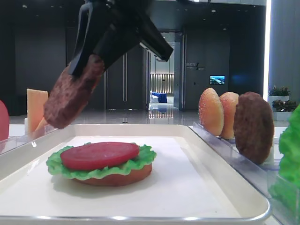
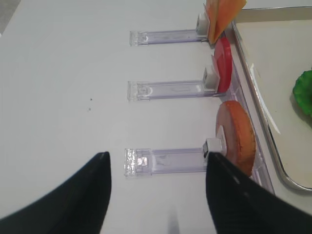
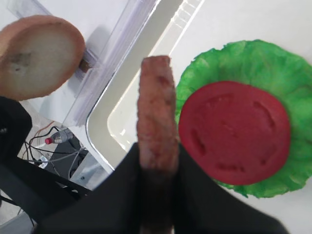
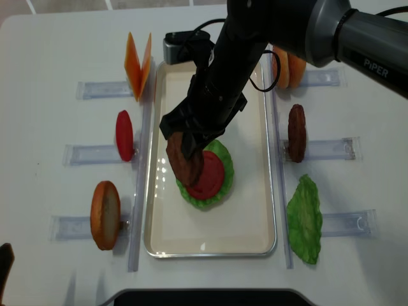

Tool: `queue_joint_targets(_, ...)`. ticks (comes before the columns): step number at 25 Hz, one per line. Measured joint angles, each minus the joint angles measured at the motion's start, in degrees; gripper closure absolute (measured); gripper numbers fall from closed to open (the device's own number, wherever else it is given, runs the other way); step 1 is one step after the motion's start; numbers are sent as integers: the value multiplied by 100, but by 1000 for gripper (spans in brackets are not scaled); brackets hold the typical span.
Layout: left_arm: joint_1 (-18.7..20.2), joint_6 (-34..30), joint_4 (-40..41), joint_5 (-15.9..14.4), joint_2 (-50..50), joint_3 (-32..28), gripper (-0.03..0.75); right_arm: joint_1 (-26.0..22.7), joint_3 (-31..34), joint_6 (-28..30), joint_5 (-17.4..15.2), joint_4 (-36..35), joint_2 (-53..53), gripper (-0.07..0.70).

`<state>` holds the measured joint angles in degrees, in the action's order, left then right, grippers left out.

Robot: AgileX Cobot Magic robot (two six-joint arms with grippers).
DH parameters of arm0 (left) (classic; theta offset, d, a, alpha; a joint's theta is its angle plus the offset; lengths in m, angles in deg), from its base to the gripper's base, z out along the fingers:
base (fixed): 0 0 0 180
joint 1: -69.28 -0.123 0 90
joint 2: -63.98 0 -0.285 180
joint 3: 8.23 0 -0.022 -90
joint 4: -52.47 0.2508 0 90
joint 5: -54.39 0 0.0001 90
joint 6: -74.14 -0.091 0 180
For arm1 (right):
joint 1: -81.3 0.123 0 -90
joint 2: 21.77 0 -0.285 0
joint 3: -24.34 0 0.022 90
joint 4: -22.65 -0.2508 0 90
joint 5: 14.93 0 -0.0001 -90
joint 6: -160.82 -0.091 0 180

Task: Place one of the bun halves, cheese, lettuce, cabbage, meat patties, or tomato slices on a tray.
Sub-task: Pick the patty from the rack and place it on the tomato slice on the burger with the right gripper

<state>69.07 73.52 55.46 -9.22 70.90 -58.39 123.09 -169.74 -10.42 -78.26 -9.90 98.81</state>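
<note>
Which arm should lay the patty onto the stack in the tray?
The right. Its gripper is shut on the meat patty, held on edge above the tomato slice and lettuce in the tray. The left gripper is open and empty, to the left of the racks outside the tray.

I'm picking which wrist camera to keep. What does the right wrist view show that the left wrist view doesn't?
Only the right wrist view shows the right gripper shut on a patty, with the tomato slice stacked on lettuce. Only the left wrist view shows the open left gripper, cheese and a racked tomato slice. Both show the tray rim and a bun half.
</note>
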Motion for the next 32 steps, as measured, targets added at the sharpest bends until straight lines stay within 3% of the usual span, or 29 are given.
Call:
queue_joint_targets(15,0,0,0,0,0,0,247,-229,162,467,-23,25,167,531)
queue_joint_targets(20,0,0,0,0,0,0,247,-249,463,579,98,-29,167,531)
queue_joint_targets(32,0,0,0,0,0,0,247,-305,504,763,202,-159,167,510)
